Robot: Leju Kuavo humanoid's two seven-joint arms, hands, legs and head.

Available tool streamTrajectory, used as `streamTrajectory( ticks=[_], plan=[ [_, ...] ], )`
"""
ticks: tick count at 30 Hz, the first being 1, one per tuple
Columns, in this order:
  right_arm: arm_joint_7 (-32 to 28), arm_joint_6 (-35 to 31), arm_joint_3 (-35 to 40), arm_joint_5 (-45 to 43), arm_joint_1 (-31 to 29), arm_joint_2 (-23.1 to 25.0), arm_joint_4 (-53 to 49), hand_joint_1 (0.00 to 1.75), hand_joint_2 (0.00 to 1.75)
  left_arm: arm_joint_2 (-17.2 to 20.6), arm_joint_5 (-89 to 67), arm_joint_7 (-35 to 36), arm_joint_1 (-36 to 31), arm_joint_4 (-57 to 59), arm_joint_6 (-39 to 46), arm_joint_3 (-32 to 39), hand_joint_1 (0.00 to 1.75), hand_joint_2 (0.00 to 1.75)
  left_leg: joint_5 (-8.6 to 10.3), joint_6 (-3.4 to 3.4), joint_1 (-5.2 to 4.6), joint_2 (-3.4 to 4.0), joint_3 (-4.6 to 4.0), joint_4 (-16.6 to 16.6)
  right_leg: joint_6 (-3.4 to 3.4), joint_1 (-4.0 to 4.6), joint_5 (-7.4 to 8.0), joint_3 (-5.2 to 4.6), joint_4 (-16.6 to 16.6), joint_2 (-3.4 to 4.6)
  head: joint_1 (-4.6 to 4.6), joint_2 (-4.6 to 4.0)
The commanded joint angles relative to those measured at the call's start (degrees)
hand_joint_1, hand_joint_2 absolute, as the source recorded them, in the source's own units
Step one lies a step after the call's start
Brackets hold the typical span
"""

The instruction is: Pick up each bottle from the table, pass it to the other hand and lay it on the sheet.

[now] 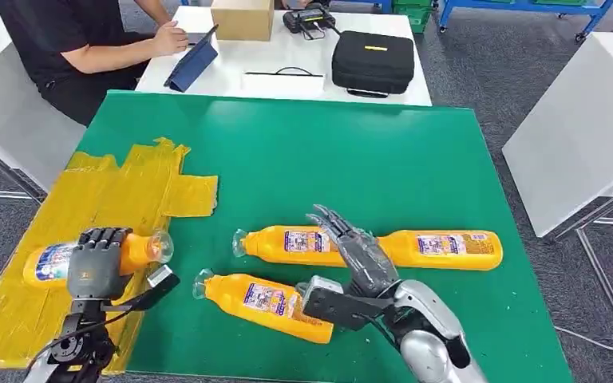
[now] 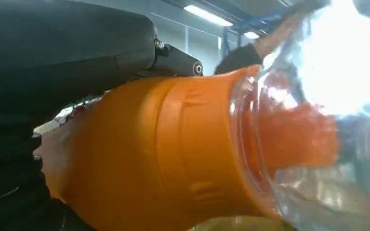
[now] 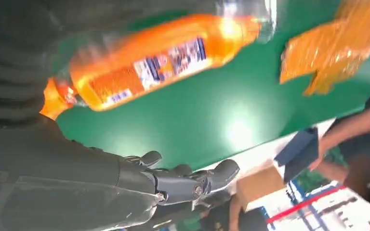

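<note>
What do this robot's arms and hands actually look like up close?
Left hand: dark grey, human-shaped, on a black wrist with thin black cables. Right hand: grey with darker slender fingers, joined by a black bracket to a shiny silver arm.

Table [image 1: 351,152] is green. Sheet [image 1: 112,191] is yellow, crinkly and shiny. All bottles are orange w/ clear caps and labels in blue, white and red print: bottle in left robot hand [image 1: 48,263], near bottle [image 1: 267,303], mid bottle [image 1: 287,243], right bottle [image 1: 447,249]. Left robot hand [image 1: 96,263] is dark grey; right robot hand [image 1: 359,251] is grey w/ darker fingers, silver arm behind it. Back table [image 1: 287,64] is white; case [image 1: 373,60] is black w/ a small yellow mark, box [image 1: 242,17] is tan, tablet cover [image 1: 191,60] is dark blue. Person's shirt [image 1: 56,32] is black. Floor [image 1: 479,88] is grey.
</note>
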Motion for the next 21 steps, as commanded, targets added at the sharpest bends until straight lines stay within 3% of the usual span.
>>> streamTrajectory(
  ticks=[1, 6, 10, 11, 12, 14, 21],
  plan=[
    [3.16, 3.6, 12.49, 2.13, -4.15, -5.02, 9.42, 0.0, 1.75, -0.12, 0.65, 0.3, -4.07, 9.67, -0.63, -7.0, 1.75, 1.75, 0.01, -0.12, 0.01, -0.08, 0.29, -0.08, -0.12, 0.03, -0.01, 0.29, -0.06, -0.16, 0.02, 0.0],
    [3.35, 2.95, 13.22, 1.91, -4.58, -5.23, 10.38, 0.0, 1.75, -0.06, 1.03, 0.24, -4.62, 10.45, -0.43, -7.41, 1.75, 1.75, 0.02, -0.14, -0.01, -0.1, 0.24, -0.07, -0.15, 0.01, -0.01, 0.23, -0.03, -0.15, 0.0, 0.0],
    [8.04, 3.31, 15.78, 4.21, -4.7, -5.89, 12.36, 0.0, 1.75, -0.26, 5.92, -2.47, -5.23, 10.83, -0.7, -8.44, 1.75, 1.75, 0.01, -0.15, -0.01, -0.09, 0.26, -0.06, -0.14, 0.02, -0.02, 0.25, -0.02, -0.14, 0.0, 0.0],
    [8.84, 3.14, 16.38, 5.74, -4.28, -5.46, 13.29, 0.0, 1.75, -0.3, 7.61, -3.33, -5.58, 11.2, -2.34, -8.9, 0.98, 1.75, 0.04, -0.1, 0.02, -0.09, 0.13, -0.06, -0.08, 0.03, 0.02, 0.16, -0.06, -0.1, 0.0, 0.0],
    [9.66, 2.08, 17.29, 7.95, -4.36, -5.3, 13.99, 0.0, 1.75, -0.34, 7.68, -3.33, -5.67, 11.29, -2.91, -9.18, 0.0, 0.0, 0.02, -0.18, 0.01, -0.15, 0.32, -0.09, -0.14, 0.03, -0.04, 0.32, -0.05, -0.2, 0.0, 0.0],
    [11.22, -0.11, 19.1, 12.29, -4.01, -4.4, 16.81, 0.0, 1.75, -1.3, 11.85, -7.11, -5.02, 8.87, -3.83, -9.15, 0.0, 0.0, 0.02, -0.19, 0.03, -0.16, 0.31, -0.08, -0.15, 0.05, -0.05, 0.32, -0.04, -0.21, 0.0, 0.0],
    [12.07, -2.6, 21.27, 13.25, -4.58, -4.24, 21.19, 0.0, 1.75, -2.94, 13.62, -7.22, -6.26, 6.93, -5.28, -9.24, 0.0, 0.0, 0.06, -0.15, 0.01, -0.22, 0.17, -0.03, -0.11, 0.02, 0.01, 0.2, -0.02, -0.2, 0.0, 0.0]
  ],
)
